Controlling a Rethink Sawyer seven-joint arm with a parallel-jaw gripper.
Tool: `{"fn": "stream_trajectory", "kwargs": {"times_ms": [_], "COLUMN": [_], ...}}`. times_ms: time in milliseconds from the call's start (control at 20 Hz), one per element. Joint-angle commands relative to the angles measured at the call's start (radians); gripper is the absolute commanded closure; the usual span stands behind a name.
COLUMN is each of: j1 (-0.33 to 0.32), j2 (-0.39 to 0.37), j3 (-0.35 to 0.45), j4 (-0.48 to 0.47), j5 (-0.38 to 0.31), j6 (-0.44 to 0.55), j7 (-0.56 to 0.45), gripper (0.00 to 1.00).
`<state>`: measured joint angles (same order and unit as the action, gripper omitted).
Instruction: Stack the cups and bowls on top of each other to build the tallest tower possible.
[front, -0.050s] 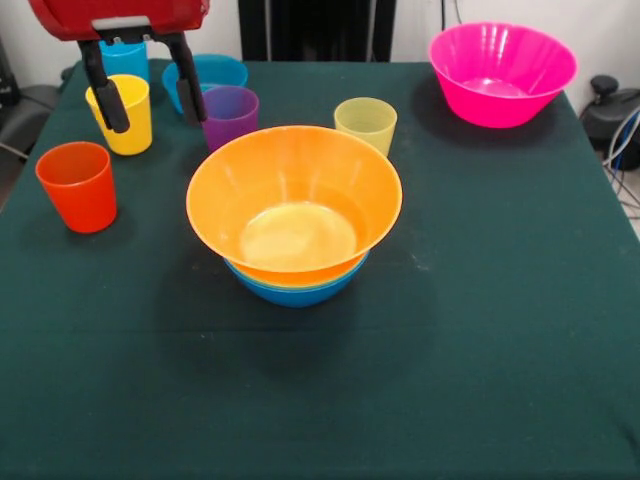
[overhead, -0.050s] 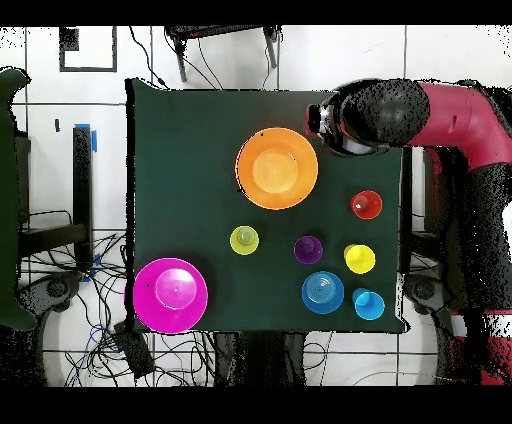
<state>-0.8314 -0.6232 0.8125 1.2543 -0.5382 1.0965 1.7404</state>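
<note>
The tower is a large orange-yellow bowl (front, -0.050s: 294, 200) (overhead, -0.050s: 277, 168) nested in a medium blue bowl (front, -0.050s: 296, 289) at the table's middle. My gripper (front, -0.050s: 155, 120) hangs open and empty at the upper left, high over the table. In the picture its left finger (front, -0.050s: 105, 95) crosses the yellow cup (front, -0.050s: 128, 120) (overhead, -0.050s: 359, 258) and its right finger (front, -0.050s: 189, 85) stands before a blue bowl (front, -0.050s: 212, 72) (overhead, -0.050s: 323, 292). An orange cup (front, -0.050s: 78, 186) (overhead, -0.050s: 366, 204), purple cup (front, -0.050s: 231, 115) (overhead, -0.050s: 308, 249), blue cup (front, -0.050s: 126, 58) (overhead, -0.050s: 368, 304) and pale yellow-green cup (front, -0.050s: 366, 124) (overhead, -0.050s: 244, 239) stand apart on the cloth.
A large pink bowl (front, -0.050s: 502, 72) (overhead, -0.050s: 171, 294) sits at the far right corner in the front view. The red arm (overhead, -0.050s: 450, 110) reaches over the table's edge in the overhead view. Dark green cloth (front, -0.050s: 480, 320) covers the table.
</note>
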Motion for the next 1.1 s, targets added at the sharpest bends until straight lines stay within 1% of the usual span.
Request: {"fn": "stream_trajectory", "kwargs": {"times_ms": [50,100,150,200,250,300,350,400,500,650,700,800,950,1100], "j1": [0.081,0.089,0.095,0.101,0.104,0.105,0.105,0.096,0.08,0.048,0.03,0.003,-0.026,-0.058], "j2": [0.075,0.093,0.097,0.096,0.092,0.083,0.075,0.063,0.034,-0.025,-0.047,-0.065,-0.073,-0.066], "j3": [-0.023,-0.029,-0.036,-0.047,-0.052,-0.062,-0.068,-0.071,-0.074,-0.077,-0.079,-0.085,-0.092,-0.082], "j4": [-0.043,-0.034,-0.028,-0.013,-0.004,0.021,0.038,0.076,0.123,0.188,0.213,0.235,0.258,0.278], "j5": [-0.037,-0.049,-0.052,-0.056,-0.056,-0.049,-0.04,-0.017,0.024,0.056,0.077,0.097,0.112,0.126], "j6": [0.017,-0.015,-0.023,-0.045,-0.051,-0.072,-0.082,-0.109,-0.099,-0.097,-0.088,-0.079,-0.092,-0.106], "j7": [-0.172,-0.158,-0.143,-0.108,-0.094,-0.05,-0.021,0.027,0.064,0.065,0.067,0.052,0.04,0.008], "gripper": [0.0,0.0,0.0,0.0,0.0,0.0,0.0,0.0,0.0,0.0,0.0,0.0,0.0,0.0]}}
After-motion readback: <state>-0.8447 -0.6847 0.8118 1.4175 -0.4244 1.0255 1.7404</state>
